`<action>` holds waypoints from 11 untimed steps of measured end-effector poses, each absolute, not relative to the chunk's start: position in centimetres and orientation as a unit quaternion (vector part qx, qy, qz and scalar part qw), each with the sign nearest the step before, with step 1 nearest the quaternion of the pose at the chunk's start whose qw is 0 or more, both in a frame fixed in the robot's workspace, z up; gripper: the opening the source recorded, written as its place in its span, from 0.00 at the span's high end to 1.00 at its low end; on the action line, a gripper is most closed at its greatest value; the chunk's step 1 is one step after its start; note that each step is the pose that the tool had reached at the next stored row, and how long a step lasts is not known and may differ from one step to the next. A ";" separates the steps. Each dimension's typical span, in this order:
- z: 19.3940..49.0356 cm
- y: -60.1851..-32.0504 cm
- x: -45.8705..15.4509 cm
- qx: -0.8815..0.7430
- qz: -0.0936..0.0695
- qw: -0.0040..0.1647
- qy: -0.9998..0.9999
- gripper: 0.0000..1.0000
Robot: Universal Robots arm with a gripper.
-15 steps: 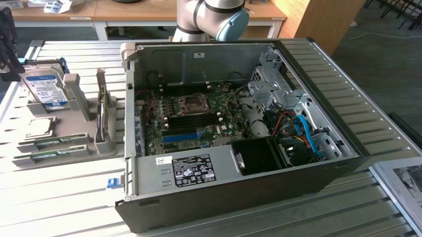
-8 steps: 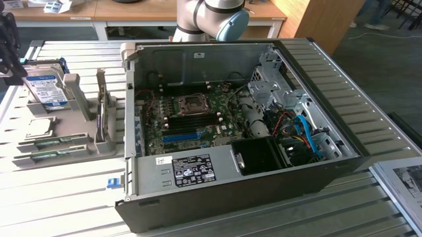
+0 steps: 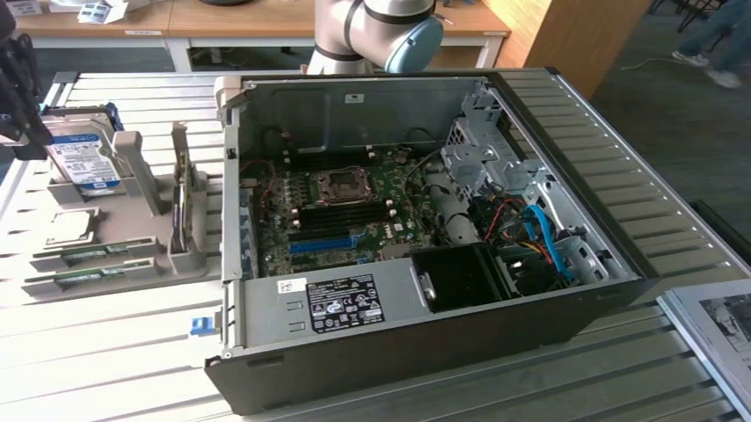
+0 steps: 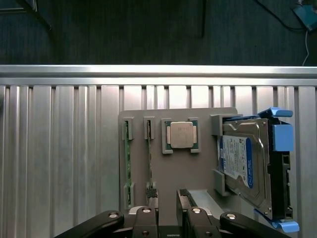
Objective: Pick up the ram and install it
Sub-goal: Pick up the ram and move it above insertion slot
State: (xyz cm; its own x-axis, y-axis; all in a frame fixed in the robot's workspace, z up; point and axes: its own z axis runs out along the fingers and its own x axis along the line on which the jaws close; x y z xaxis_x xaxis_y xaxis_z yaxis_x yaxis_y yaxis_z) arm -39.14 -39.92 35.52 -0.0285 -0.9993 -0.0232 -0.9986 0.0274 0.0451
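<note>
Early in the job, by the look of it: nothing lifted, nothing seated.

Poised over the near end of the grey holder [image 4: 193, 171], jaws parted by a narrow gap and gripping nothing. From the wrist, dark fingertips [image 4: 184, 198] low above the holder, one of them seemingly in line with a green stick seen edge-on.

At the exterior view's left, low in that frame, standing on edge in a groove of the holder on the table [image 3: 141, 352]: the ram [image 3: 91, 253], thin and green. Just beside it, in a groove of its own, a second stick [image 3: 80, 276]. Hard to say for certain which of the two is being lined up; judged to be the one nearer the processor chip [image 3: 73, 227]. Further up the same holder, the hard drive [image 3: 84, 163] with its blue-white label, propped on edge.

Just beside the holder, filling the middle of the exterior frame, the open computer case [image 3: 610, 264], with the motherboard [image 3: 352, 220] and its bright-blue slot [image 3: 319, 244] exposed.

Judged from both sticks resting in their grooves: pick not yet made, install not begun, the whole task outstanding.
</note>
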 end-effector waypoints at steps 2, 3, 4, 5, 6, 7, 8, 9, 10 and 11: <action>35.3 -39.9 -39.1 0.697 -0.024 0.007 -0.717 0.71; 35.2 -39.9 -39.1 0.697 -0.024 0.007 -0.717 0.71; 35.0 -39.9 -39.1 0.697 -0.024 0.007 -0.717 0.71; 34.9 -39.9 -39.1 0.697 -0.024 0.007 -0.717 0.71; 34.8 -39.9 -39.1 0.697 -0.024 0.007 -0.717 0.71; 34.6 -39.9 -39.1 0.697 -0.024 0.007 -0.717 0.71; 34.5 -39.9 -39.1 0.697 -0.024 0.007 -0.717 0.71; 34.4 -39.9 -39.1 0.697 -0.024 0.007 -0.717 0.71; 34.3 -39.9 -39.1 0.697 -0.024 0.007 -0.717 0.71; 34.1 -39.9 -39.1 0.697 -0.024 0.007 -0.717 0.71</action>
State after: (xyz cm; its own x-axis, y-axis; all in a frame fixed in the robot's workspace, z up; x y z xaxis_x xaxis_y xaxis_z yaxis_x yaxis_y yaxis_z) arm -39.14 -39.92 34.14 -0.0285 -0.9993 -0.0233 -0.9986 0.0274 0.0451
